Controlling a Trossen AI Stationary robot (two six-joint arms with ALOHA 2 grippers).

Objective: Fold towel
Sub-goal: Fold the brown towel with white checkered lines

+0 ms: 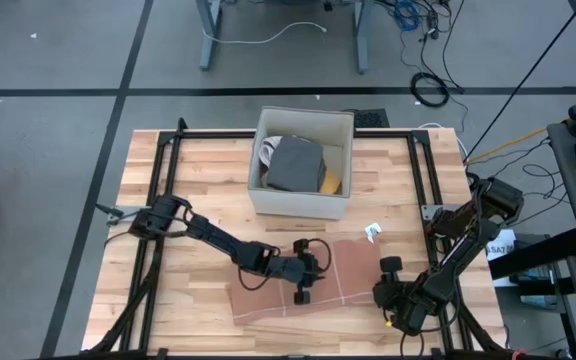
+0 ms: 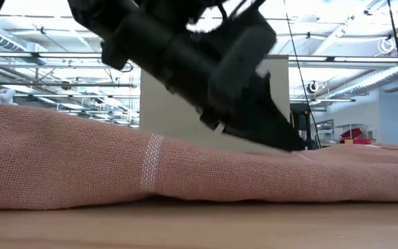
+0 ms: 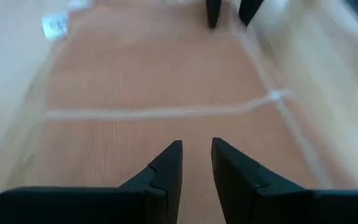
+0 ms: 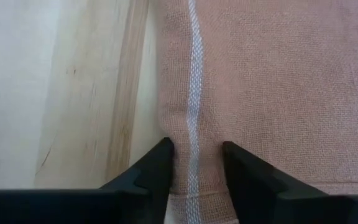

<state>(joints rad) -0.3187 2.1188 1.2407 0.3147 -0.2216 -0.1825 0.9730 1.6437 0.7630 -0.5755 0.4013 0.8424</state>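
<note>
Towel [image 2: 185, 173]: salmon-pink cloth with pale stripes, nearest the low camera, lying flat on the wooden table [image 1: 168, 170] at about 6 o'clock of the tabletop.

Left gripper [image 3: 196, 163]: above the towel's middle, fingers a narrow gap apart, nothing held between them.

Right gripper [image 4: 196, 163]: at the towel's 3 o'clock edge, fingers [image 4: 157, 163] straddling a raised fold of cloth along a white stripe, closing on it.

White box [image 1: 303, 195]: at 12 o'clock of the towel, holding grey and yellow items.
</note>
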